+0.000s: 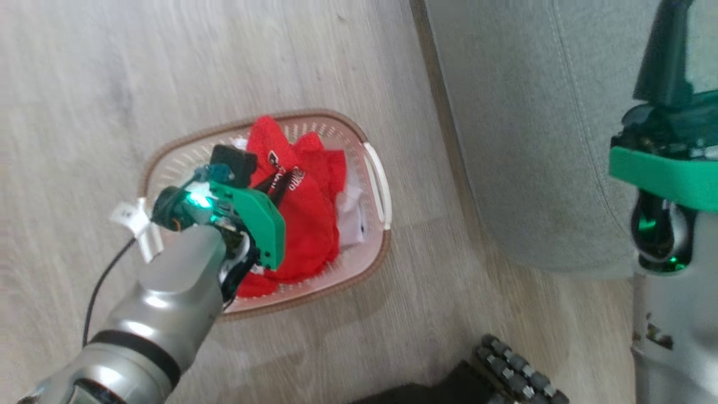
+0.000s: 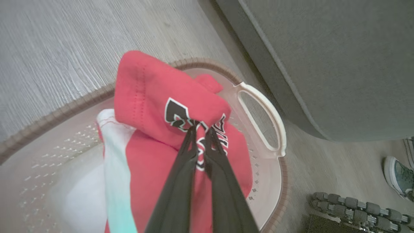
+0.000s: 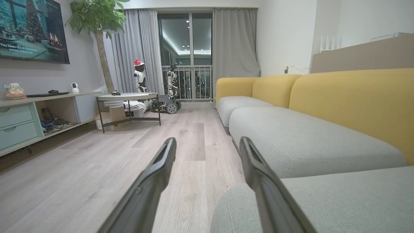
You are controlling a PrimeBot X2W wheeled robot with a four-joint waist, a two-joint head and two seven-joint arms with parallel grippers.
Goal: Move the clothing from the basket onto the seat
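Note:
The red clothing (image 1: 303, 219) lies heaped in the cream basket (image 1: 377, 185) on the floor. My left gripper (image 1: 283, 180) reaches down into the basket, shut on a fold of the red jersey (image 2: 155, 97) right at its black-and-white lettering. A white-trimmed part (image 2: 113, 161) hangs below the pinched fold. The grey-green seat (image 1: 533, 140) lies to the right of the basket. My right gripper (image 3: 207, 144) is open and empty, held out level above the seat's front corner (image 3: 323, 200).
A white piece (image 1: 350, 216) lies in the basket beside the red fabric. The robot's dark wheeled base (image 1: 505, 376) is near the bottom edge. A shoe (image 2: 399, 178) stands on the floor by the seat. A round table (image 3: 127, 97) and low shelf (image 3: 38, 113) stand farther off.

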